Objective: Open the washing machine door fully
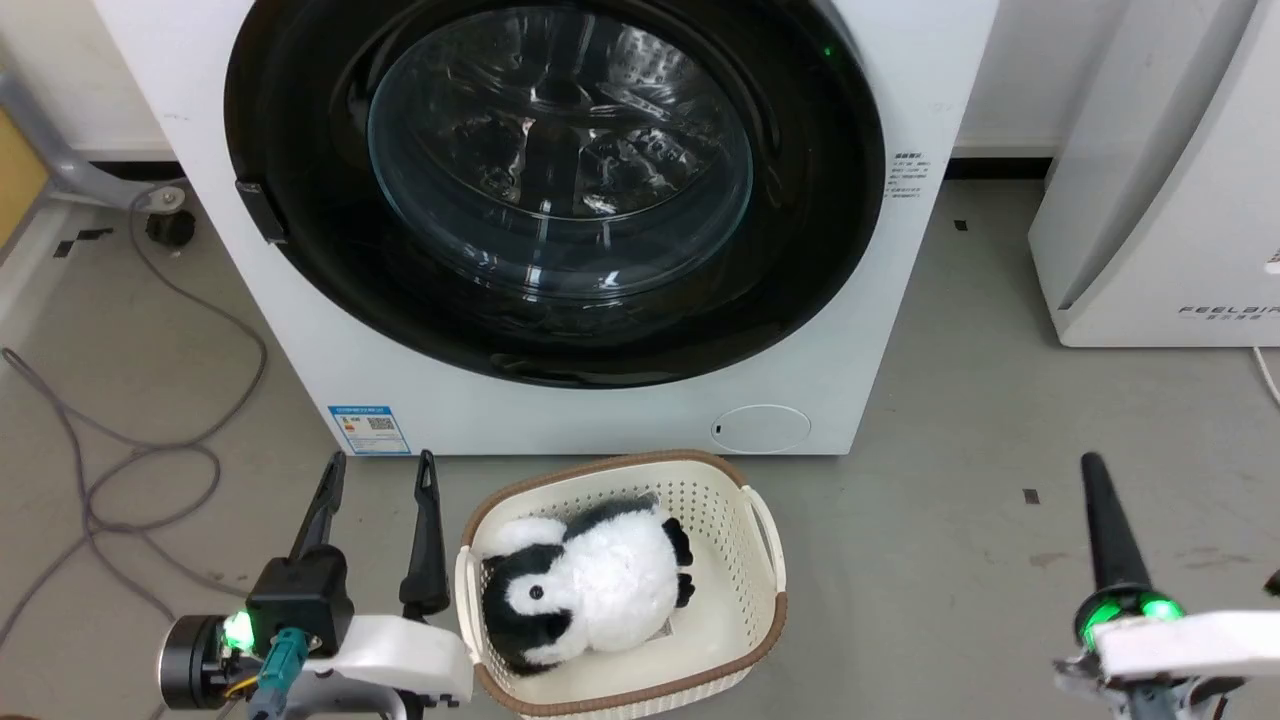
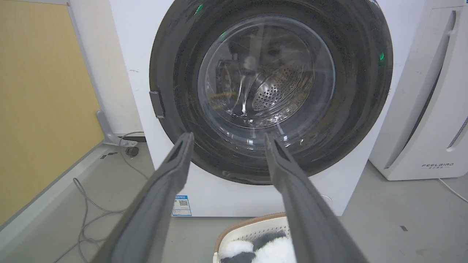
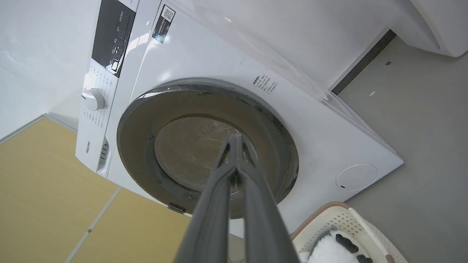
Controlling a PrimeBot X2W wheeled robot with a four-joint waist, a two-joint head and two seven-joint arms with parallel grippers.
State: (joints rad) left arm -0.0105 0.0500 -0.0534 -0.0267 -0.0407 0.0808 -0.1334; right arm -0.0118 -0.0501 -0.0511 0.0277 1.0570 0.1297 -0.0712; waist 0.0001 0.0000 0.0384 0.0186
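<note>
The white washing machine [image 1: 900,330] stands straight ahead. Its washing machine door [image 1: 330,290], a glossy black disc with a clear glass bowl, lies flat against the front, shut. A small dark handle [image 1: 260,212] sits on the door's left rim. Low at the left, my left gripper [image 1: 380,470] is open and empty, fingers pointing at the machine, well short of it. From the wrist, the left gripper [image 2: 226,140] frames the door [image 2: 175,73]. My right gripper [image 1: 1092,465] at the lower right is shut on nothing. Its joined tips [image 3: 236,140] point at the door [image 3: 139,124].
A cream basket [image 1: 770,560] holding a black-and-white plush penguin [image 1: 590,590] sits on the floor just before the machine, between my arms. A white appliance marked FEELBIRD [image 1: 1170,200] stands at the right. Grey cables [image 1: 130,470] trail across the floor at the left.
</note>
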